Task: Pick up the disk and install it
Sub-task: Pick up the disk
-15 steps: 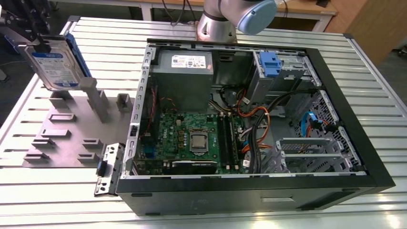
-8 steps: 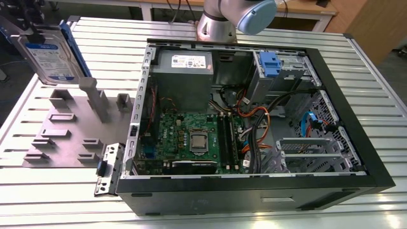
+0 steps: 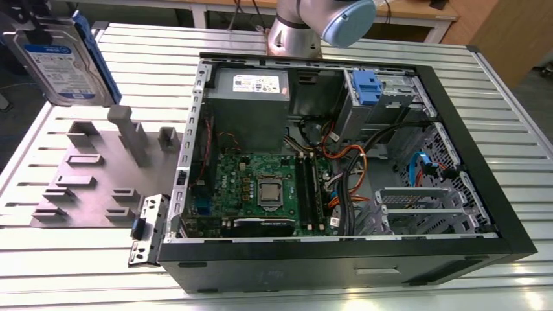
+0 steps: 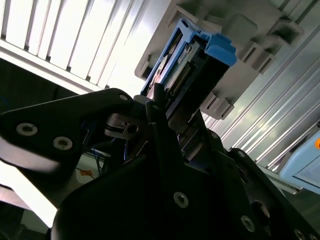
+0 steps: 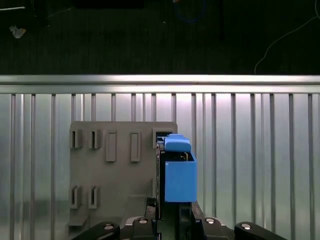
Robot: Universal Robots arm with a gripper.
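Ribbed metal table (image 3: 69, 259), dark floor beyond its far edge in the first wrist view. An open black computer case (image 3: 346, 259) lies on the table, toward the exterior view's right. Inside it are a green motherboard (image 3: 259, 188), a grey power supply (image 3: 250, 84) at the far side, and a blue latch with a metal cage (image 3: 367, 87) in the far right corner. The robot arm (image 3: 320, 26) stands just behind the case.

A grey slotted holder plate (image 3: 87, 188) sits flat on the table just beside the case, at the exterior view's left. The plate also shows in both wrist views (image 5: 120, 175) (image 4: 250, 30).

The disk (image 3: 61, 65) is upright over the plate's far end, well apart from the case, label facing the exterior camera and blue bracket along its edge. Jaws are clamped on the disk (image 5: 179, 172), gripping its flat sides, with the blue bracket end (image 4: 192, 60) pointing toward the plate. Cannot tell whether the disk touches the plate.
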